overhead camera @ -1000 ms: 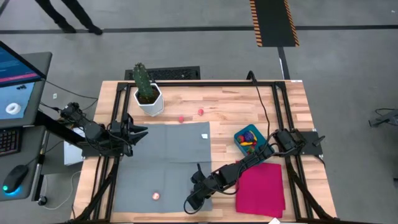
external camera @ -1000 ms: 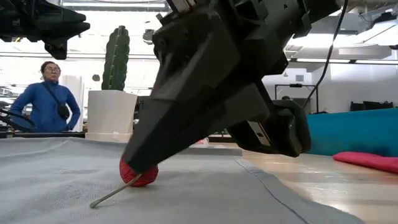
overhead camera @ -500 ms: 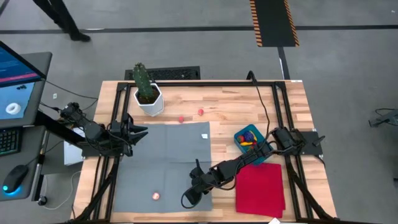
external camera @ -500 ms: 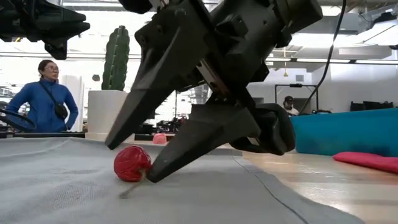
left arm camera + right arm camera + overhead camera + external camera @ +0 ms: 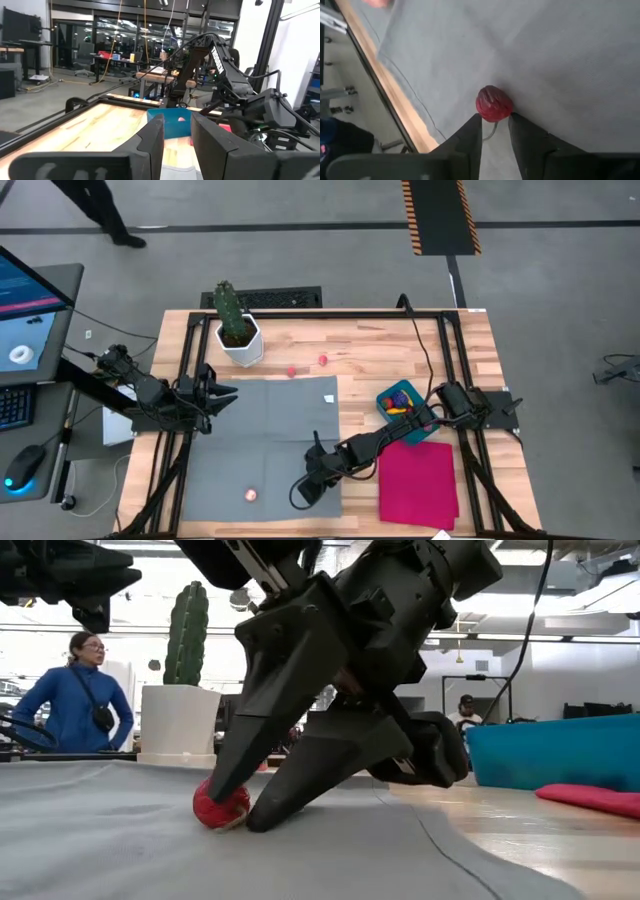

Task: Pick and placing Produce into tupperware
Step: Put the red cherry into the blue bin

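A small red fruit with a thin stem [image 5: 493, 103] lies on the grey cloth [image 5: 250, 440] near the table's near edge. My right gripper [image 5: 495, 119] is down close to it with its fingers partly open; it also shows in the low view [image 5: 238, 810]. In the high view the gripper [image 5: 300, 496] hides the fruit. The teal tub [image 5: 400, 402] stands on the wood to the right and holds several produce pieces. Another pink-red fruit [image 5: 250, 495] rests on the cloth, and two pink ones [image 5: 291, 371] [image 5: 324, 360] on the wood. My left gripper [image 5: 177, 142] hovers open over the left edge [image 5: 232, 391]. My right gripper does not hold the red fruit yet, which lies just beyond the free ends of its fingers [image 5: 262, 818]. The fingers slant down from the table's right side. The fruit sits on the grey cloth, its stem lying between the fingers.
A cactus in a white pot [image 5: 238, 330] stands at the far left corner. A magenta cloth [image 5: 420, 480] lies near the right near corner. A black frame [image 5: 330, 313] borders the table. A person in blue [image 5: 75, 700] stands in the room beyond.
My right gripper has shifted a little toward the table's far side and tipped lower onto the cloth. Its fingers stood wide apart around the red fruit half a second ago and have drawn closer together, but do not hold it yet. The fruit has stayed on the cloth.
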Robot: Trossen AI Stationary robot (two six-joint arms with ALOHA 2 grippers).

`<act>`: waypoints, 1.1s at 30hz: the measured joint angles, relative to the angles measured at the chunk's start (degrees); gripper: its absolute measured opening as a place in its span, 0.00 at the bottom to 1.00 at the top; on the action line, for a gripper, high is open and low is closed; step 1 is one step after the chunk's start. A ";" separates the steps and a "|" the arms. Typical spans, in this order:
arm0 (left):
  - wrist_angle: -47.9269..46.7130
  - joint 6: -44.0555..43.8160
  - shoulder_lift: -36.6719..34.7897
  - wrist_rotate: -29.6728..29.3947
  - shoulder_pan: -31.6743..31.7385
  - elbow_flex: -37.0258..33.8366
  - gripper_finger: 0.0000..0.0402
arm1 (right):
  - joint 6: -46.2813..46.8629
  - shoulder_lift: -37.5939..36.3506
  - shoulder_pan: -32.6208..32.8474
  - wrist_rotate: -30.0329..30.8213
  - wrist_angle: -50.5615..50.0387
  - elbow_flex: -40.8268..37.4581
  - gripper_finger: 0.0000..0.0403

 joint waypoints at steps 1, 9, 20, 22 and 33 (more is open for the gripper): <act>0.11 0.14 0.00 -0.02 0.00 0.00 0.22 | -0.26 0.01 0.01 -0.56 -0.07 0.00 0.29; 0.30 0.42 0.00 -0.02 0.00 0.00 0.22 | -2.81 -0.25 0.58 -2.03 -2.45 0.07 0.24; 1.13 0.66 0.00 0.17 0.00 0.02 0.22 | -6.87 -0.12 0.49 -1.95 -8.52 3.48 0.03; 1.13 0.66 0.00 0.20 0.00 0.02 0.22 | -7.55 -0.14 0.50 -1.54 -10.27 5.25 0.04; 1.13 0.92 0.00 0.22 0.00 0.02 0.22 | -16.55 -0.15 -1.04 1.45 -19.12 12.60 0.04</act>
